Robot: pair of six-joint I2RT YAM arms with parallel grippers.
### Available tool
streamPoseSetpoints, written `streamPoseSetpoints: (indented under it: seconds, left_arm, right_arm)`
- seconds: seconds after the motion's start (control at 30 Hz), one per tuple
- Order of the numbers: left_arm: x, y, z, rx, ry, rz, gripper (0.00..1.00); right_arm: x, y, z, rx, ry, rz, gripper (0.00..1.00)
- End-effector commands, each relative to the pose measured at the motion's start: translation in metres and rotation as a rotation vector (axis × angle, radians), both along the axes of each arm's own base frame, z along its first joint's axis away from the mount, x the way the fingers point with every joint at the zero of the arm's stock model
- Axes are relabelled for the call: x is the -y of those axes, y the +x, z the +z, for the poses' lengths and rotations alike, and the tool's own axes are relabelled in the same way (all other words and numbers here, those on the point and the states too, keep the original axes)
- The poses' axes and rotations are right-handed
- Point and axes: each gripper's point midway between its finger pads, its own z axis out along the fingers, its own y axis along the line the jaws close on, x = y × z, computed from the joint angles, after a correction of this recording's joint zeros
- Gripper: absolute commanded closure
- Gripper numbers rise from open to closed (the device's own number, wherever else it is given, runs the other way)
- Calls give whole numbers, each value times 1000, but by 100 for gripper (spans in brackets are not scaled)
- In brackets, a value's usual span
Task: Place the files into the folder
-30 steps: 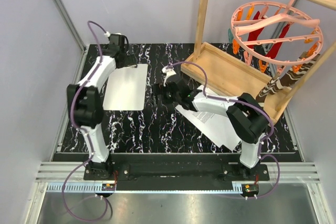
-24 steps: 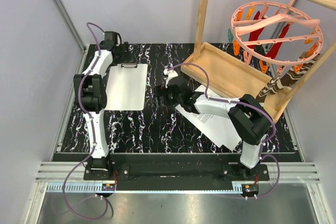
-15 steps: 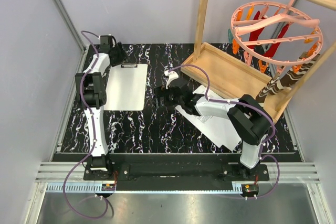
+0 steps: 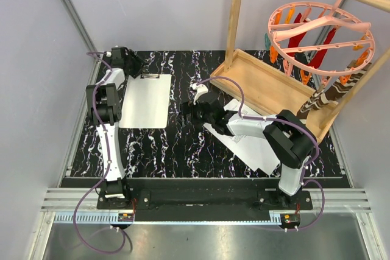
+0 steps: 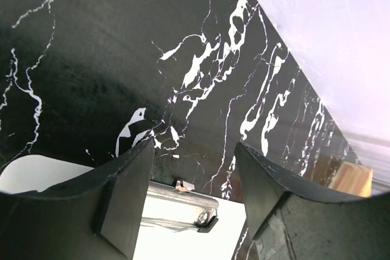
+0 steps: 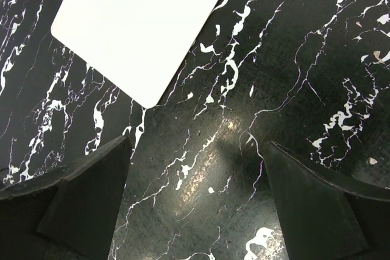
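The folder point(image 4: 146, 100) lies flat on the counter point(image 4: 173, 147), its clip end near the left pincer point(image 5: 194, 150) (spread, holding nothing). The right pincer point(image 6: 200, 145) gapes wide and empty; the files point(image 4: 255, 150) lie under that arm.

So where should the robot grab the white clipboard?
Probably the metal clip on its far short edge, coming from the far side with the open left gripper. The clipboard lies flat, so only the raised clip gives something to pinch.
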Motion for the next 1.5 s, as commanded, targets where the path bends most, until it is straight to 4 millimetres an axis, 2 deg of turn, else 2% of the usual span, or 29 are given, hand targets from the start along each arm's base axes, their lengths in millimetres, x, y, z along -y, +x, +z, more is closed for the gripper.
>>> streamPoseSetpoints:
  seconds: [0.0, 0.2, 0.3, 0.37, 0.4, 0.47, 0.5, 0.53, 0.6, 0.67, 0.7, 0.77, 0.8, 0.83, 0.87, 0.9, 0.97, 1.07, 1.13, 1.23, 1.37, 1.47]
  left_arm:
    - [9, -20, -5, -61, -34, -24, 38]
    - [5, -74, -12, -178, -9, -41, 43]
    - [3, -118, -2, -230, 12, -26, 44]
    - [-2, -137, 0, -248, 38, -2, 43]
    - [-2, -157, 3, -267, 46, 12, 43]
    - [-1, -184, 0, -319, 43, 27, 43]
    - [2, -206, 2, -337, 43, 24, 42]
    - [1, -219, 3, -350, 61, 17, 41]
    - [0, -245, 17, -327, 128, 15, 32]
    - [-7, -262, 28, -314, 264, -12, 23]
    - [-9, -265, 47, -272, 376, -4, 14]
    - [-6, -272, 60, -261, 542, -113, 10]
    - [3, -265, 74, -236, 637, -164, 9]
    - [1, -276, 72, -293, 751, -263, 10]
    - [3, -278, 72, -322, 813, -311, 11]
    - [18, -276, 66, -340, 835, -404, 12]
    - [30, -289, 42, -409, 849, -593, 19]
    - [35, -292, 33, -452, 889, -671, 25]
    - [38, -291, 33, -446, 915, -702, 24]
    - [33, -289, 30, -472, 991, -732, 18]
    - [49, -289, 11, -484, 919, -821, 14]
    - [48, -292, -6, -538, 914, -843, 14]
  right_arm:
    - [-9, 11, 22, 42, 51, -4, 0]
    - [-12, 11, 12, 12, 41, 1, 0]
    - [-15, 8, 8, -8, 40, 19, 0]
    - [-16, 6, 3, -28, 34, 28, 0]
    - [-20, 4, 3, -40, 40, 46, 0]
    - [-25, 0, -2, -69, 43, 71, 0]
    - [-29, -4, -4, -88, 51, 98, 0]
    - [-30, -7, -10, -108, 48, 108, 1]
    - [-33, -10, -10, -130, 58, 122, 0]
    - [-31, -12, -13, -141, 57, 114, 0]
    - [-28, -11, -13, -136, 52, 102, 0]
    - [-26, -13, -11, -126, 45, 109, 0]
    - [-25, -12, -10, -121, 45, 110, 0]
    - [-25, -13, -6, -113, 44, 115, 0]
    - [-24, -13, -5, -104, 40, 119, 0]
    - [-24, -15, -4, -99, 38, 127, 0]
    - [-22, -15, 1, -83, 38, 134, 0]
    - [-20, -17, 6, -67, 38, 147, 0]
    - [-19, -18, 9, -59, 41, 144, 0]
    - [-17, -17, 8, -55, 36, 136, 0]
    - [-17, -18, 9, -57, 47, 144, 1]
    - [-17, -19, 11, -53, 52, 144, 0]
